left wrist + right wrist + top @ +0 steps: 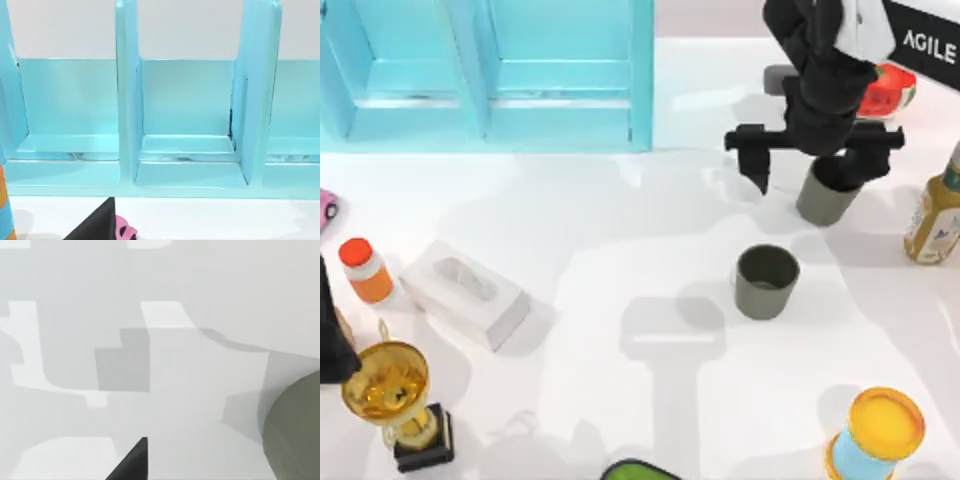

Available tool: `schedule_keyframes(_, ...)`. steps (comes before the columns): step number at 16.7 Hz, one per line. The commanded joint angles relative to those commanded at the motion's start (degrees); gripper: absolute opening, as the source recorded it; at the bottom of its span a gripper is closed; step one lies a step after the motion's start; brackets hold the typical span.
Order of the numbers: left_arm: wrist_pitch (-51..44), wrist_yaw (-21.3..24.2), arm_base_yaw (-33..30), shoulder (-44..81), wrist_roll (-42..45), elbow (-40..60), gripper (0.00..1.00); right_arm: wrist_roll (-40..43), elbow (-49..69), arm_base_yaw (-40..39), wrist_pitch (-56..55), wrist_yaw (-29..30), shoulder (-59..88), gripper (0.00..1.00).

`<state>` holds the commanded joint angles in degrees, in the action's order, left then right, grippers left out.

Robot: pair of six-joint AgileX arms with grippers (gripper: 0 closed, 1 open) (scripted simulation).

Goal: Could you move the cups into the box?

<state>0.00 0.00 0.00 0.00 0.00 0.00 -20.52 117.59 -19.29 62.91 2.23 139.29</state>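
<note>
Two cups to deal with here. One cup (766,281) sits in the open, right of centre on the worktop (620,230). The other cup (826,196) is further back and to the right, partly under the right end effector (814,160), which hangs just over it with its fingers spread wide, one finger down beside the cup's left, nothing gripped yet. The right wrist view catches that cup's olive side (295,430) at the edge, so it looks off to one side of the fingers rather than centred between them.

Handling guess: these look like small rigid matte cups, no handles, tapering a bit toward the base. Probably light and not very slippery, but the taper means a squeeze low on the body could let one slide. I'd pinch across the rim, one finger inside and one outside, or grab the upper body where it's widest. Light cups tip easily if bumped.

The box (490,70) is the blue one at the back left, well away from both cups. The left wrist view shows its dividers (127,100).

The left arm (332,340) is parked at the left edge; can't tell its finger state.

Other stuff, one of each: trophy (395,395), white block (465,293), orange-capped bottle (365,268), sauce bottle (938,215), yellow-topped can (880,435).
</note>
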Motion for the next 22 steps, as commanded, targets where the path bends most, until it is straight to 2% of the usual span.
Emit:
schedule_keyframes(8,0.00,0.00,0.00,0.00,0.00,0.00,1.00,0.00,0.00,0.00,0.00,0.00,0.00,0.02)
schedule_keyframes(18,0.00,0.00,0.00,0.00,0.00,0.00,1.00,-0.13,0.11,0.12,0.02,-0.04,-0.10,0.00)
schedule_keyframes(22,0.00,0.00,0.00,0.00,0.00,0.00,1.00,-0.40,3.97,4.89,1.16,-1.22,-2.06,0.00)
